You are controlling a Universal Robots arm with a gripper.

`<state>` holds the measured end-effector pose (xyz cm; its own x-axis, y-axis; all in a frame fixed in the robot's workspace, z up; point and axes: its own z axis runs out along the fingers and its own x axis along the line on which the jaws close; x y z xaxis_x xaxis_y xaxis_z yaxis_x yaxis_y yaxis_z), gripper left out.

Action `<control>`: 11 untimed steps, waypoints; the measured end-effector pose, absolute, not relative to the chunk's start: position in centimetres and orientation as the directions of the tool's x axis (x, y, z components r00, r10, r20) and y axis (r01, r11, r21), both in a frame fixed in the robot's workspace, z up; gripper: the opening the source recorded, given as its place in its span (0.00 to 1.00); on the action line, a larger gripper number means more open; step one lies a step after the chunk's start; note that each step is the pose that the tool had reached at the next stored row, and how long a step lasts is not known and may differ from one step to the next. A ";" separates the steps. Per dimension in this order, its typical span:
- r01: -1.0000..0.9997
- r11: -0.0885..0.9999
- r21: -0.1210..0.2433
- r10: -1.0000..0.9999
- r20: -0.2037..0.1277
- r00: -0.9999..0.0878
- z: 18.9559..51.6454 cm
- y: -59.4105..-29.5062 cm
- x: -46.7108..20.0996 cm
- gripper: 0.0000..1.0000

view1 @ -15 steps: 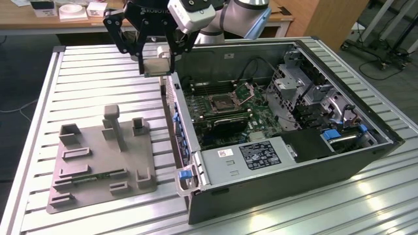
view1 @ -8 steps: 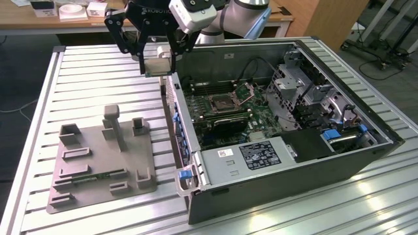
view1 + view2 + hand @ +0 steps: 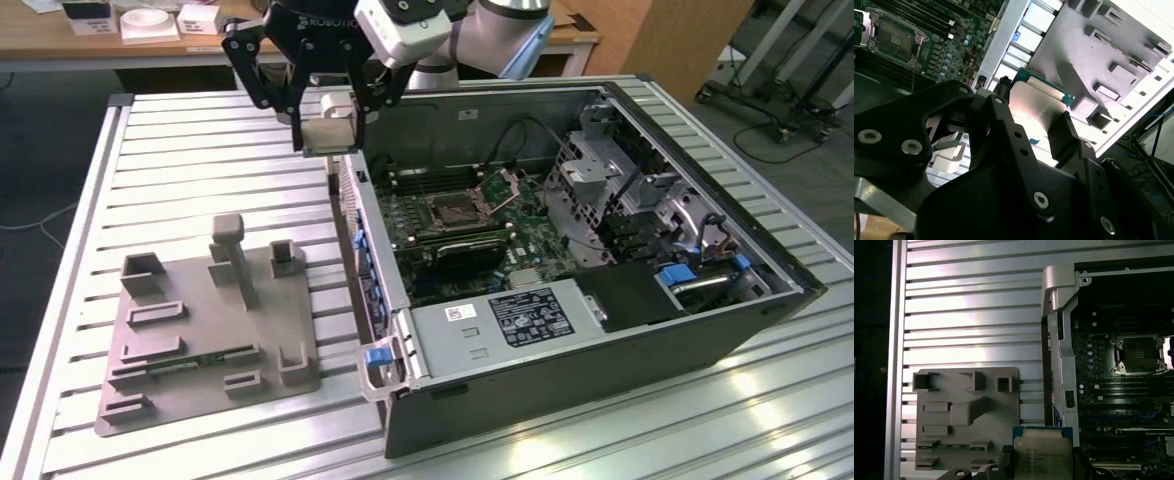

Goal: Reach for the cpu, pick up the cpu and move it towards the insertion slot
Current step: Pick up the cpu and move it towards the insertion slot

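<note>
In the exterior view, the gripper hangs at the upper middle of the frame, above the slatted metal table and just outside the near wall of the open computer case. Its black fingers are closed on the cpu, a pale square held flat between them. Inside the case, the insertion slot sits on the green board with its hinged metal plate tilted up beside it. It lies lower and toward the exterior view's right of the gripper, well apart from the chip. A grey holder tray with raised blocks rests on the table at lower left.

In the second wrist view, the gripper's dark fingers clamp the silver-topped chip at mid frame. The socket shows at upper left, the grey tray at upper right.

In the first wrist view, the chip sits at the bottom centre, its green edge and silver top showing. The socket lies at right inside the case, and the tray at lower left on the table.
</note>
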<state>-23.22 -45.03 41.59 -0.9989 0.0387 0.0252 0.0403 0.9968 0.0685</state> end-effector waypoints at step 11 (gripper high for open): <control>0.040 0.997 0.068 0.039 0.025 -0.999 41.6 -45.0 -22.3 0.54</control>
<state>-22.30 -45.03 41.60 -0.9989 0.0386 0.0253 0.0403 0.9968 0.0685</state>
